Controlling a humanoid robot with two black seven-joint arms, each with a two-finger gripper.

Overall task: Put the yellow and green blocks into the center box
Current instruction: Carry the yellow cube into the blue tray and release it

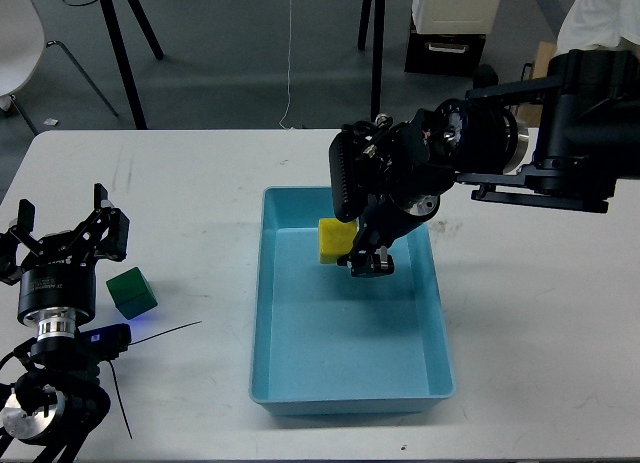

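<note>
The yellow block (334, 242) hangs above the blue center box (262, 313), about midway between its left and right sides. My right gripper (364, 259) is above the box and is shut on the block's right side. The green block (132, 291) sits on the white table left of the box. My left gripper (62, 235) is open and empty, just left of and behind the green block, not touching it.
My bulky right arm (520, 153) spans over the table's right half and the box's far rim. A thin black cable (160, 333) lies near the green block. Tripod legs, a chair and boxes stand on the floor behind the table.
</note>
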